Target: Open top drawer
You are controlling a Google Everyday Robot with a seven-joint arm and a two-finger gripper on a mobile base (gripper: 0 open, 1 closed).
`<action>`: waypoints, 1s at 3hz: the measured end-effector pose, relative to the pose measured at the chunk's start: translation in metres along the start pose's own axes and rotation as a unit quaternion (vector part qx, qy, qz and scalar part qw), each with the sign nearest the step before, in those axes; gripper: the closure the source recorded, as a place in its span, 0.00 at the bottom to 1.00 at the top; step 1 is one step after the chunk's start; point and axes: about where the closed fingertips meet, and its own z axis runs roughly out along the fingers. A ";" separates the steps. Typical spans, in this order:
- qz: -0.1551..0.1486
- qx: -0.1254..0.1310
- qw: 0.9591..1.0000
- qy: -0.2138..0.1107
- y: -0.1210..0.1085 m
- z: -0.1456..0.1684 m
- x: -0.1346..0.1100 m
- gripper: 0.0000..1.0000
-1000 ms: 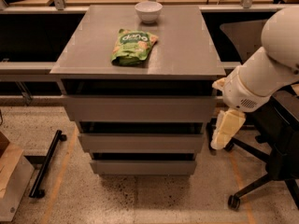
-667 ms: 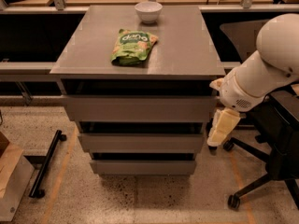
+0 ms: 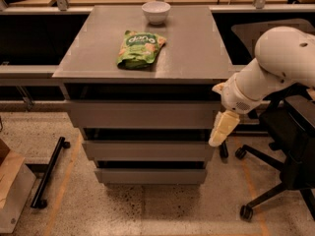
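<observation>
- top drawer (image 3: 142, 114): uppermost of three grey fronts under the worktop (image 3: 197, 53); flat, no handle; a dark gap runs between its upper edge and the worktop; it looks wider than the two lower drawers (image 3: 145, 162)
- gripper (image 3: 219, 132): cream-coloured, pointing downward at the right-hand end of the top drawer front; its tip hangs just below that front's lower right corner, level with the gap above the middle front; contact with the drawer cannot be made out
- gripper state: fully open; nothing seen held in it
- arm (image 3: 275, 63): white, reaching in from the right, in front of a black office chair (image 3: 288, 156)
- on the worktop: green snack bag (image 3: 140, 49) near the middle; white bowl (image 3: 156, 11) behind it at the far edge; the two are apart
- floor, left: black bar on small wheels (image 3: 47, 173); cardboard box (image 3: 12, 191) at the edge
</observation>
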 end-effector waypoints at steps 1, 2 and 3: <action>0.005 -0.011 1.000 -0.013 -0.017 0.030 0.004 0.00; 0.012 -0.020 0.999 -0.023 -0.038 0.060 0.010 0.00; 0.019 -0.030 0.999 -0.034 -0.059 0.089 0.016 0.00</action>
